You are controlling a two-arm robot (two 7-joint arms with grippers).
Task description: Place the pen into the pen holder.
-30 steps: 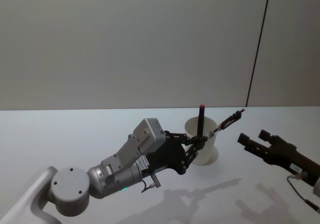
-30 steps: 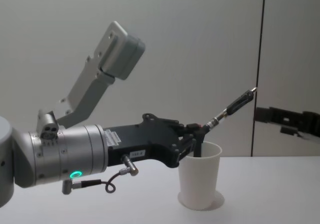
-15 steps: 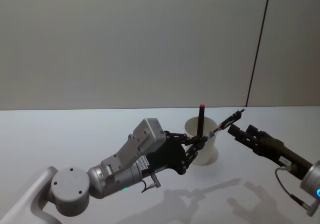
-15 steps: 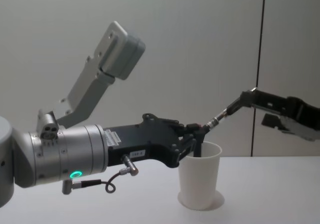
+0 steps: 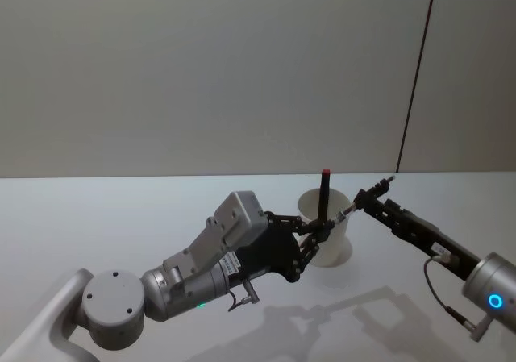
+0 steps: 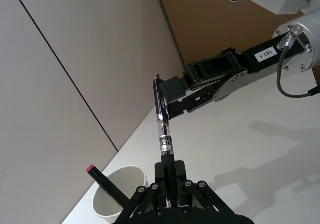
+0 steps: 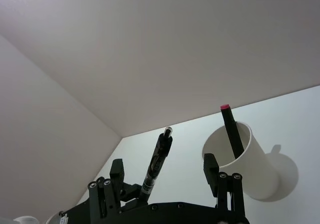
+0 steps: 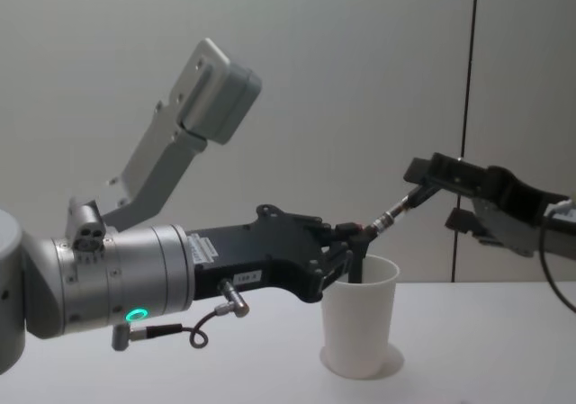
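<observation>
Right claw [image 8: 430, 181] advanced, open fingers now straddling pen [image 8: 403, 203] tip

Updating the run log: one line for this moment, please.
left gripper: shut on pen, by pen holder rim | right gripper: open, straddling pen's free end | pen holder: red-capped pen inside

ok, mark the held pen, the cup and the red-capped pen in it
held pen [image 6: 163, 129], left wrist view, middle of its barrel
cup [image 8: 359, 327], chest view, outer side wall
red-capped pen [image 7: 232, 134], right wrist view, black shaft above the rim
</observation>
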